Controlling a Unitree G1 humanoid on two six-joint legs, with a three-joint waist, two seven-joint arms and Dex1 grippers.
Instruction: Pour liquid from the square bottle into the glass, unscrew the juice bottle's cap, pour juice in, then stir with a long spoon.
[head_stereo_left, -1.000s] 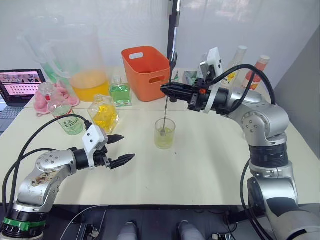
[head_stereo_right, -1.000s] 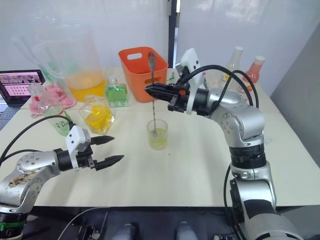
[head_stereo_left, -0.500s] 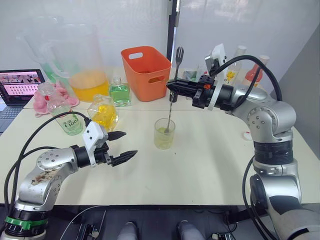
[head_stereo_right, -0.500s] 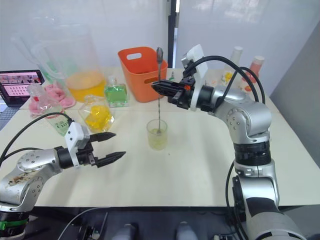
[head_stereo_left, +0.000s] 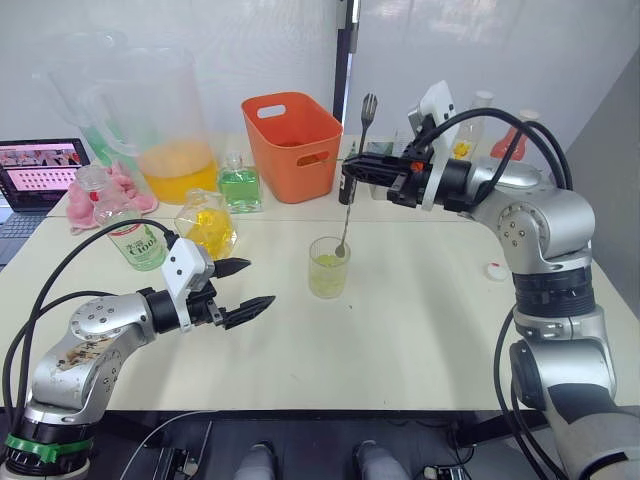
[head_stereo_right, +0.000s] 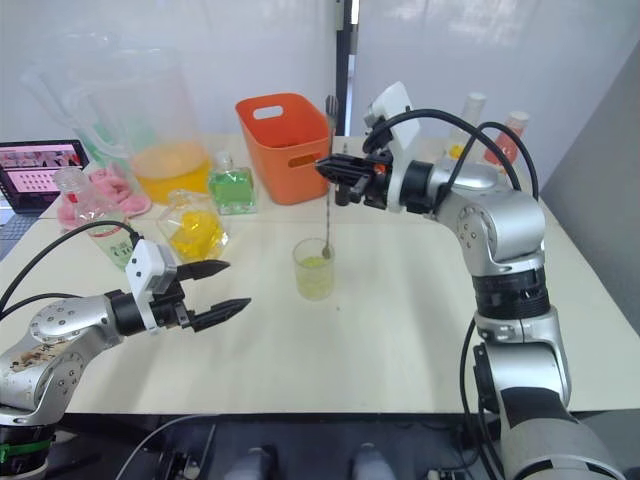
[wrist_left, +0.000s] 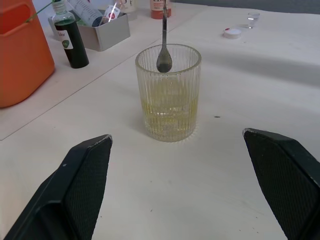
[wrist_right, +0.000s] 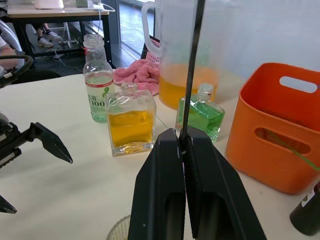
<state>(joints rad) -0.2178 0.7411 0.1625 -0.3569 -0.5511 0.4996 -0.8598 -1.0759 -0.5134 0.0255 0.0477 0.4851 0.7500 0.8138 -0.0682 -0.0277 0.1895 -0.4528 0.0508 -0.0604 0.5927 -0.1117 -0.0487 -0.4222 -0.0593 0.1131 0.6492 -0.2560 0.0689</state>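
Note:
The glass (head_stereo_left: 329, 267), a ribbed tumbler with pale yellow liquid, stands mid-table. My right gripper (head_stereo_left: 349, 178) hangs above it, shut on the shaft of the long spoon (head_stereo_left: 346, 225). In the left wrist view the spoon's bowl (wrist_left: 164, 61) is at the glass's (wrist_left: 168, 92) rim, above the liquid. My left gripper (head_stereo_left: 258, 282) is open and holds nothing, low over the table to the left of the glass. The square bottle (head_stereo_left: 207, 225) and the juice bottle (head_stereo_left: 135, 240) stand at the left behind it. The white cap (head_stereo_left: 496, 270) lies on the table at the right.
An orange basket (head_stereo_left: 293, 140), a big pitcher of orange liquid (head_stereo_left: 170, 120) and a green bottle (head_stereo_left: 240, 185) stand at the back. A laptop (head_stereo_left: 40, 170) is at the far left. More bottles (head_stereo_left: 520, 130) stand at the back right, and a dark bottle (wrist_left: 71, 37) is beside a metal tin (wrist_left: 102, 30).
My right gripper has risen and drifted right with the spoon, bringing its bowl up out of the liquid to the rim. The left gripper has barely moved.

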